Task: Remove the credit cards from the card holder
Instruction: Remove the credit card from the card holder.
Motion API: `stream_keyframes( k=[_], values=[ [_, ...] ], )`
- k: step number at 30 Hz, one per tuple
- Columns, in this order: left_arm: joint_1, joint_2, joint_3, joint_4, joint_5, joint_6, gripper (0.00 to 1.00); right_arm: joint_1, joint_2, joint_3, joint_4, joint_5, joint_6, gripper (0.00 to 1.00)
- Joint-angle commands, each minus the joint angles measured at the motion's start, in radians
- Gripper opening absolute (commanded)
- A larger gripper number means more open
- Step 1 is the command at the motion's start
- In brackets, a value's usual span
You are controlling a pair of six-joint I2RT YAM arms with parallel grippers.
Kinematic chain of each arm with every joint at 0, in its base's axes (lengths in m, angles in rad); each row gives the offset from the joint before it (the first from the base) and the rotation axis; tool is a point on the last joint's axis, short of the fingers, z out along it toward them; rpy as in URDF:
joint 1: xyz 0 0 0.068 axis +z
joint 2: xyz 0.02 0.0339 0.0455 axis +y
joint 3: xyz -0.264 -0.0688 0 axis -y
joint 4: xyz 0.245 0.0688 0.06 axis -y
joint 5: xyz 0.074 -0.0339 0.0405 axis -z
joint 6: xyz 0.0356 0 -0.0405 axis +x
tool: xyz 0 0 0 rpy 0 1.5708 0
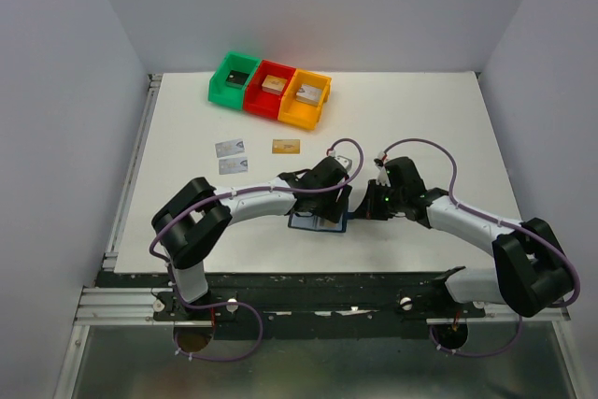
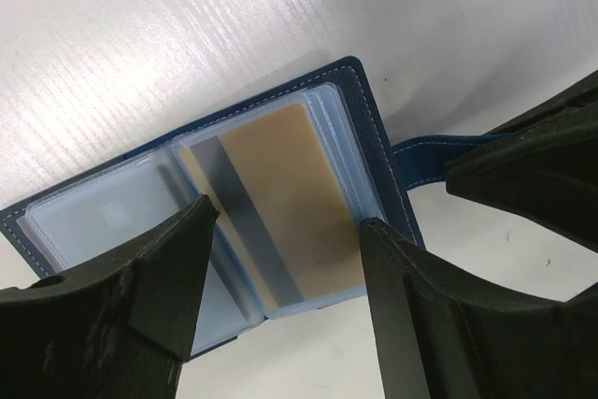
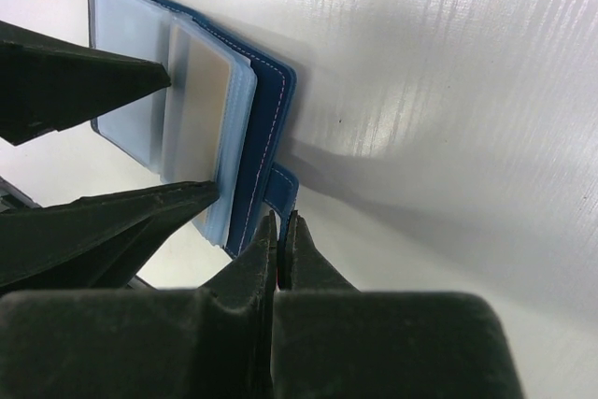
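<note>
Three credit cards (image 1: pixel 230 148) lie loose on the desk (image 1: pixel 420 119) beyond the open card holder (image 1: pixel 316 222), so I judge the job partway done, with a tan-gold card (image 2: pixel 280 193) in its clear sleeve next. My left end effector (image 2: pixel 285 221) hangs wide open astride that card, gripping nothing; my right end effector (image 3: pixel 283 223) is pinched shut on the holder's strap tab (image 3: pixel 282 186). The next move calls for closing on the card's free edge and sliding it out.

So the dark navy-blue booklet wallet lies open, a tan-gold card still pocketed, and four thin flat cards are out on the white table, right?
Three, not four: the top view shows two silver-grey cards and one tan-gold card on the white table. The navy-blue wallet is open as said.
</note>
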Motion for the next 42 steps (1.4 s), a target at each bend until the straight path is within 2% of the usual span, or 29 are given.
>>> stream_keyframes(
  k=[1, 9, 32, 42],
  values=[
    [-0.008, -0.012, 0.004, -0.003, -0.030, 0.001, 0.76, -0.002, -0.018, -0.009, 0.033, -0.039, -0.015, 0.00],
    [-0.009, -0.004, 0.015, -0.037, -0.076, -0.011, 0.74, 0.000, -0.065, -0.013, 0.032, -0.042, -0.018, 0.00],
    [0.001, -0.121, -0.071, -0.040, -0.203, -0.087, 0.70, -0.002, -0.071, -0.025, 0.026, -0.025, -0.030, 0.00],
    [0.069, -0.259, -0.177, -0.019, -0.223, -0.143, 0.71, -0.002, -0.091, -0.002, -0.060, 0.047, -0.064, 0.00]
  ],
)
